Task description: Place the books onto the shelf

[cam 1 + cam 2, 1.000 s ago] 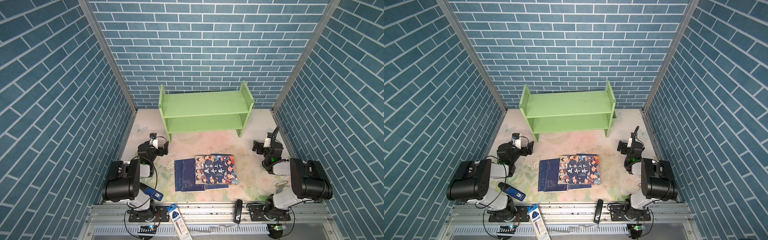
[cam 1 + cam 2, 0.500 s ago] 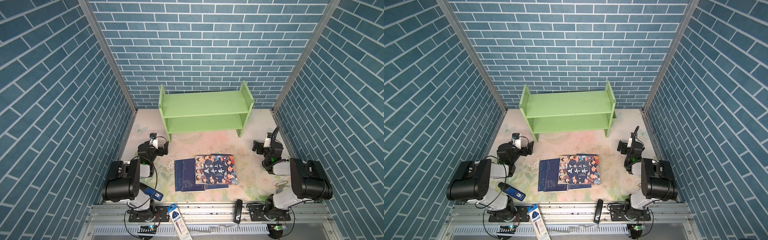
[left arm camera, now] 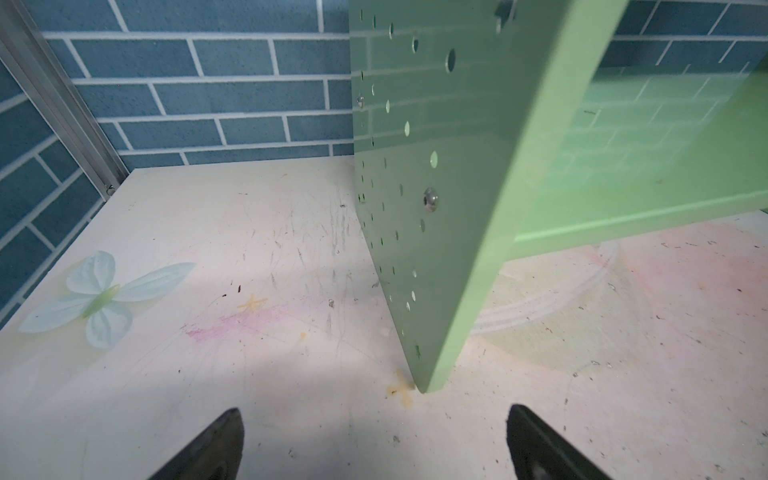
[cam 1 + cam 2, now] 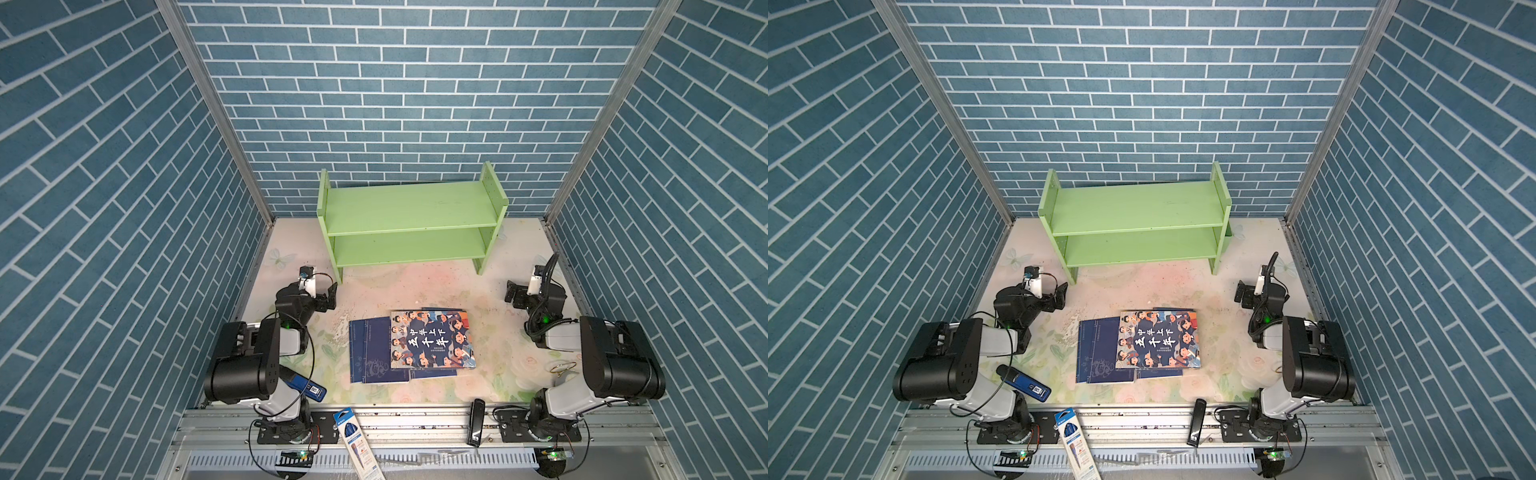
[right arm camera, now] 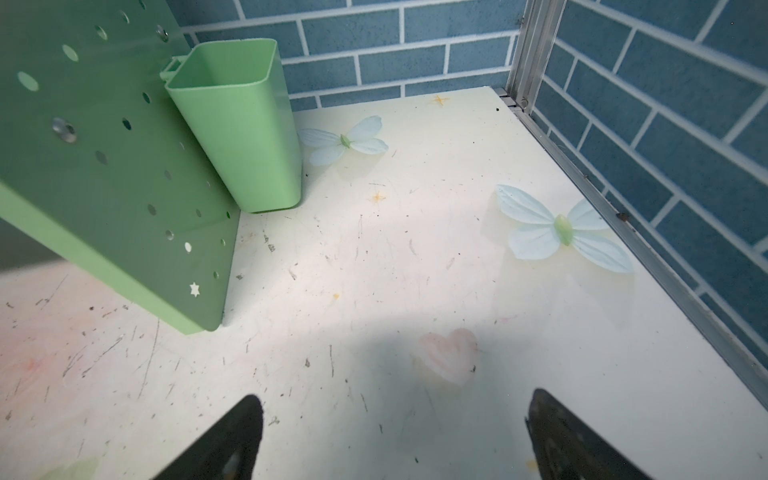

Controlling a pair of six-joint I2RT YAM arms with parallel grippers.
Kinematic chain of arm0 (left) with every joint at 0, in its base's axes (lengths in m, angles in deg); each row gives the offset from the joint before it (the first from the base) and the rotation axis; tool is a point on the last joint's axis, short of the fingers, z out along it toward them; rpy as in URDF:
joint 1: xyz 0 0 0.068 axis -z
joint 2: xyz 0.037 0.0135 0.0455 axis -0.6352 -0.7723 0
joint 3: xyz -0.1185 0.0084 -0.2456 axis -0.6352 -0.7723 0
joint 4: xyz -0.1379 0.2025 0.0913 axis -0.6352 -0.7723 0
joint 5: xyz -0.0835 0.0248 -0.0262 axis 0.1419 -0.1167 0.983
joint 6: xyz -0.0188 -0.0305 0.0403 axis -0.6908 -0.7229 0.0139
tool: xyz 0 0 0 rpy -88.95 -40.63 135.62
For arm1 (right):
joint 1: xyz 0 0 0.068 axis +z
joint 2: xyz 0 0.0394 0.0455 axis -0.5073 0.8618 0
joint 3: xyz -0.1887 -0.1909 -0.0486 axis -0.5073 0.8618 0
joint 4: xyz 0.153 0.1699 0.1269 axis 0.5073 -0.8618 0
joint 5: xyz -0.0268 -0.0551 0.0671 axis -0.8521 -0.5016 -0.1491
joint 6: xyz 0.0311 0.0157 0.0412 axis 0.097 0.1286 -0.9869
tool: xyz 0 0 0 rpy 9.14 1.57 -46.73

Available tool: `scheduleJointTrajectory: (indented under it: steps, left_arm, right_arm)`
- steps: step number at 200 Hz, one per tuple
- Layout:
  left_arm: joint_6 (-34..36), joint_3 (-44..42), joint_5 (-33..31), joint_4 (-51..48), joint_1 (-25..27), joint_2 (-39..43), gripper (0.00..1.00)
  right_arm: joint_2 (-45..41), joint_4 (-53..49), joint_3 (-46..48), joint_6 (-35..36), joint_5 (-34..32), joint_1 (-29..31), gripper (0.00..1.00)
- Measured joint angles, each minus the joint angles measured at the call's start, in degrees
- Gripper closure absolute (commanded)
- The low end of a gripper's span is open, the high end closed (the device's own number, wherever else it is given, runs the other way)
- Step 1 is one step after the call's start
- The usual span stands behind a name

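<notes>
With left gripper [image 3: 374,411] and right gripper [image 5: 397,397] released, we risk scattering the seemingly stacked navy books [image 4: 369,353] when pinching the cartoon-face book [image 4: 432,338].

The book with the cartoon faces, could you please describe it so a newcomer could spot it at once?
Start at the light green shelf by the back wall; on the table before it lies a pile. The cartoon-face book lies on top, larger, with white Chinese characters, unlike the thin navy-blue books beneath.

Green shelf [image 3: 436,208] side panel on tabletop [image 3: 249,249], end effector [image 3: 374,444] spread wide
</notes>
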Motion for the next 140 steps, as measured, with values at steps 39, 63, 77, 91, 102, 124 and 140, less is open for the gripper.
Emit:
scheduleJointTrajectory:
  steps: [39,63,77,91,102,124,140]
  left_arm:
    - [0.0,0.0,0.0,-0.2,0.0,0.0,0.00]
    - [0.0,0.0,0.0,-0.3,0.1,0.0,0.00]
    - [0.0,0.0,0.0,-0.3,0.2,0.0,0.00]
    - [0.1,0.0,-0.1,-0.6,0.3,0.0,0.00]
    - [0.2,0.0,-0.2,-0.7,0.3,0.0,0.00]
    - [0.2,0.1,-0.4,-0.9,0.4,0.0,0.00]
    - [0.5,0.4,-1.9,-1.9,1.3,0.1,0.04]
  right_arm:
    - [0.0,0.0,0.0,0.0,0.0,0.0,0.01]
    - [0.0,0.0,0.0,0.0,0.0,0.0,0.01]
    - [0.0,0.0,0.0,0.0,0.0,0.0,0.01]
    - [0.0,-0.1,0.0,0.0,-0.1,0.0,0.01]
    - [0.0,-0.2,0.0,0.0,-0.1,0.0,0.01]
    - [0.0,-0.1,0.0,0.0,-0.6,0.0,0.01]
    - [0.0,0.3,0.0,0.0,-1.9,0.0,0.01]
